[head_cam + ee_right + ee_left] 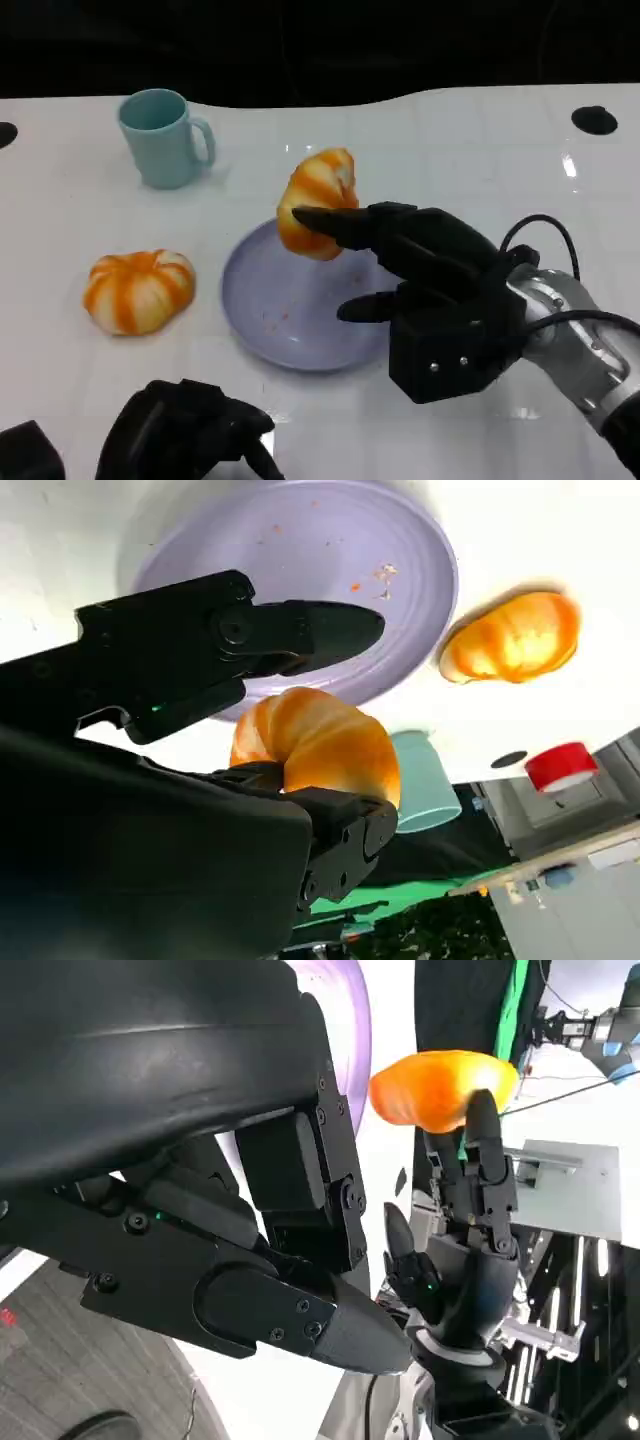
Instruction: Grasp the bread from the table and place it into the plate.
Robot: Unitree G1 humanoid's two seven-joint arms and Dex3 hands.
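Bread (316, 203) held by right hand (420, 262) above plate (270, 300); left hand (190, 435) curled, holding nothing.

You had nothing to read here: no text, label, brand, number or sign was legible on anything in these views.

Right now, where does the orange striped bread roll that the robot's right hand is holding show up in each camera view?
Head view: the held orange striped bread roll sits centre, over the far rim of the lavender round plate, pinched by the right hand.
Left wrist view: upper right, above the right hand's fingers.
Right wrist view: centre.
Shared landmark: the plate.
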